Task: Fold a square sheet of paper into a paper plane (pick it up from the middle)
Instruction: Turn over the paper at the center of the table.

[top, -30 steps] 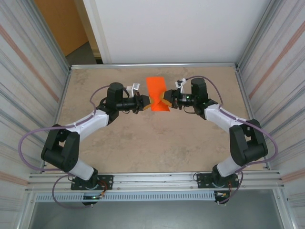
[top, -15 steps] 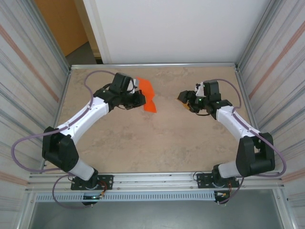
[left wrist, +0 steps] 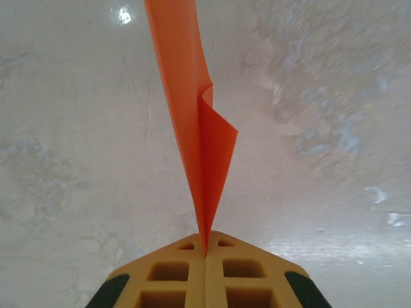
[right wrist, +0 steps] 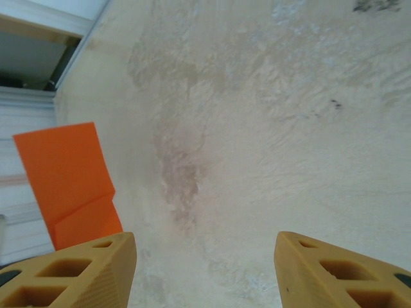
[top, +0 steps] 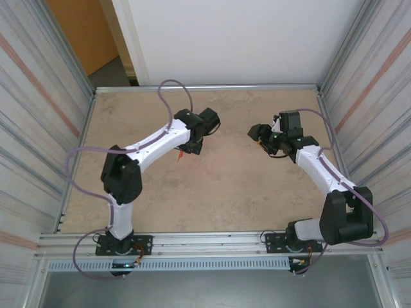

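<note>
**Hold the crease steady before the next fold**

Top view: the left gripper (top: 191, 146) reaches out over the middle of the table (top: 218, 192) and points down. What it carries is mostly tucked under its own wrist. The right gripper (top: 255, 133) stands well apart on the other side, turned toward it, with bare tabletop between the two. The surface is mottled beige with a stone look. Ribbed metal walls (top: 38, 115) close both sides, a white panel (top: 231, 38) closes the far end, and an aluminium rail (top: 205, 240) runs along the near edge.

Left wrist view: the jaws are pressed together on the orange sheet (left wrist: 199, 141), pinching a bottom corner. The paper rises straight ahead of the fingertips, seen edge-on, with one layer curling off to the right. It looks partly folded and not yet a plane. The pinch should probably stay firm and the wrist move slowly, since paper this thin would likely flutter or slip.

Right wrist view: the fingers (right wrist: 70, 269) stand moderately apart with nothing between them. The sheet hangs ahead and to their left, one diagonal crease showing. A clean next grip would likely take a free edge squarely, clear of the other jaws.
</note>
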